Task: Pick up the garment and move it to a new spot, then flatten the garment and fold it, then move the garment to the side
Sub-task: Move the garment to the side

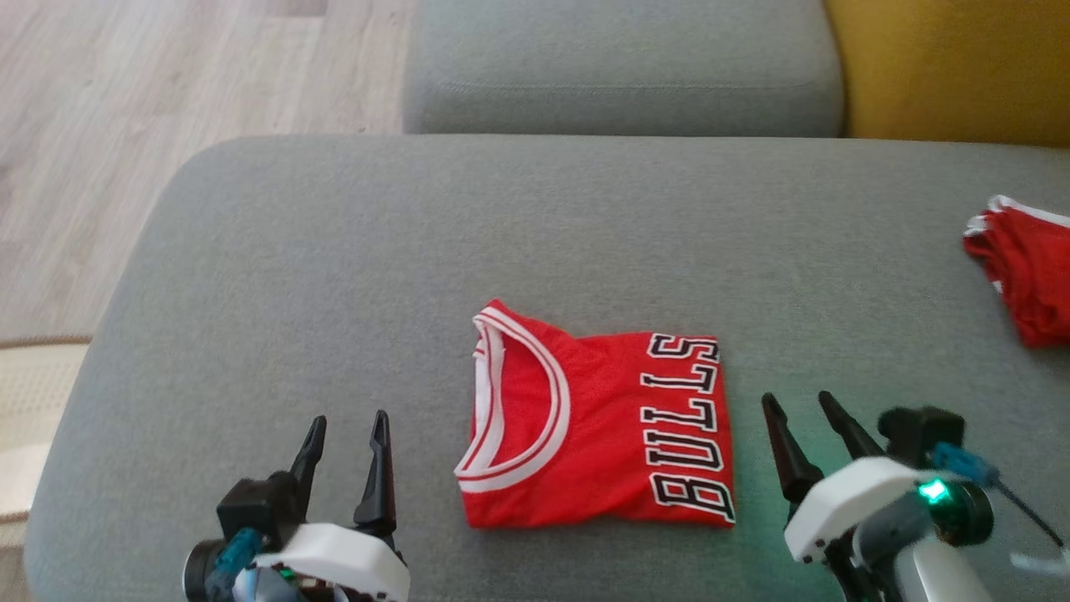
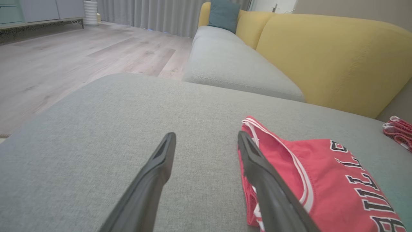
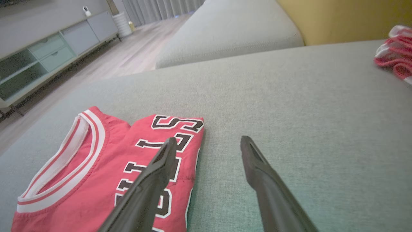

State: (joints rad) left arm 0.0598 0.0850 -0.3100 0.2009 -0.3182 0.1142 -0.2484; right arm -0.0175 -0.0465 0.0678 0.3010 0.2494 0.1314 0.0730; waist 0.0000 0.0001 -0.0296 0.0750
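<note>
**Folded jersey on a grey sofa seat, both end effectors wide and empty**

The garment (image 1: 598, 431), a red jersey with white-and-red trim and black "BULLS" lettering, lies folded into a compact, roughly square packet on the near part of a broad grey seat cushion (image 1: 334, 251). Its collar faces the robot's left and the lettering runs along its right edge. The cushion's woven fabric lies smooth and flat around it, and its far left corner is rounded.

The left end effector (image 1: 349, 418) hovers over the cushion near the garment's left side, its two dark fingers spread wide with nothing between them. The right end effector (image 1: 797, 398) is near the garment's right edge, equally wide and empty. In the left wrist view one finger overlaps the collar edge; whether it touches the cloth cannot be told.

Beyond the broad cushion lies a second seat cushion (image 1: 623, 67), also grey, with a yellow backrest (image 1: 953, 67) beside it. A teal pillow (image 2: 223, 14) leans against the backrest at the sofa's far end. A red bundle (image 1: 1024, 267) with white trim lies at the cushion's far right, well apart from the garment.

A pale wooden floor (image 1: 167, 100) stretches away on the left, with the edge of a light basket (image 1: 33, 393) nearer the robot. Grey curtains (image 2: 145, 13) hang down to the floor across the room. A low cabinet (image 3: 48, 54) with drawers and open shelves stands along a wall.
</note>
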